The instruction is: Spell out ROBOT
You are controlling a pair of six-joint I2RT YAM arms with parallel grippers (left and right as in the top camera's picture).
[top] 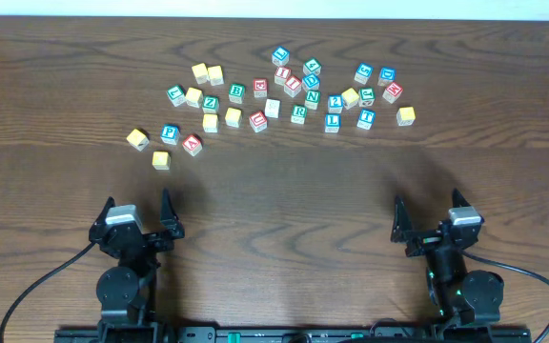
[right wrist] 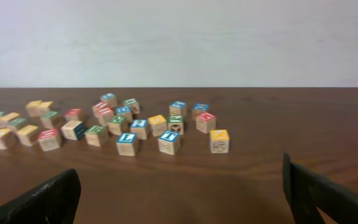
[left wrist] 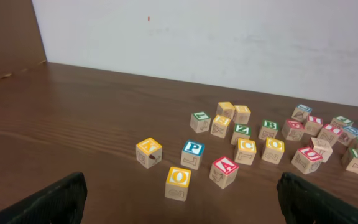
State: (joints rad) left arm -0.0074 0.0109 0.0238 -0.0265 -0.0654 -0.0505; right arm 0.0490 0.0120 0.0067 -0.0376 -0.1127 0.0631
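Several wooden letter blocks lie scattered across the far half of the table. Nearest my left gripper are a yellow O block [top: 161, 159] [left wrist: 178, 183], a red A block [top: 193, 145] [left wrist: 224, 171], a blue P block [top: 170, 133] [left wrist: 192, 154] and a yellow block [top: 138, 139] [left wrist: 148, 152]. A green B block [top: 237, 91] and a green R block [top: 298, 114] lie mid-cluster. My left gripper [top: 139, 215] [left wrist: 179, 211] is open and empty near the front edge. My right gripper [top: 429, 221] [right wrist: 182, 208] is open and empty at the front right.
The wooden table [top: 284, 191] meets a white wall [left wrist: 229, 37] at its far edge. On the right of the cluster lie a yellow block [top: 406, 115] [right wrist: 219, 140] and two blue blocks [right wrist: 127, 144] [right wrist: 169, 142]. Cables run from both arm bases at the front edge.
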